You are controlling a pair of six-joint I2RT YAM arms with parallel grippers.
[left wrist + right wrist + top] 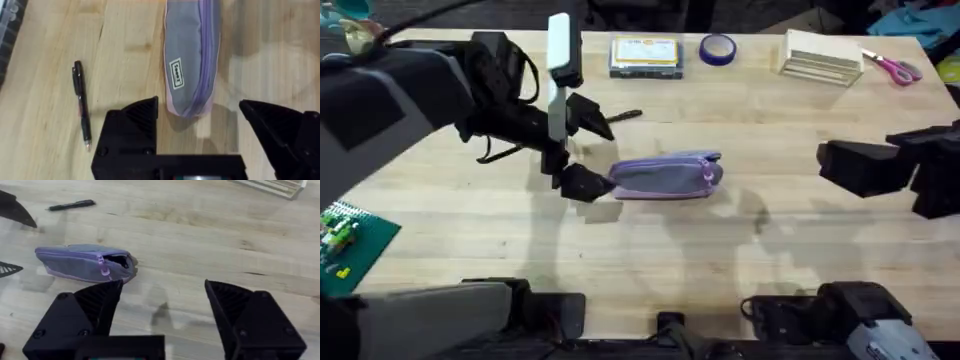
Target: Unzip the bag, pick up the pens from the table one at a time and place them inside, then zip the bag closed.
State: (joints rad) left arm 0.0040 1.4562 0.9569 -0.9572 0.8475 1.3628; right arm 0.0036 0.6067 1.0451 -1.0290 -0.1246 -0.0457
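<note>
The grey and lilac bag [665, 176] lies lengthwise in the middle of the table [740, 250]. My left gripper [585, 150] is open and straddles the bag's left end, one finger on each side; that end [192, 55] sits just ahead of the gap in my left gripper [200, 117]. A black pen [625, 116] lies just behind the bag, also seen as the pen [82, 105]. My right gripper [832, 162] hangs open to the right of the bag, well apart from it. From the right gripper [165, 300], the bag [85, 262] shows a small dark gap at its near end by the zipper pull.
Along the far edge stand a clear box with a yellow label [645, 55], a purple tape roll [717, 48], a pale wooden block [820, 55] and pink-handled scissors [893, 68]. A green toy-brick baseplate [345, 240] lies at the left edge.
</note>
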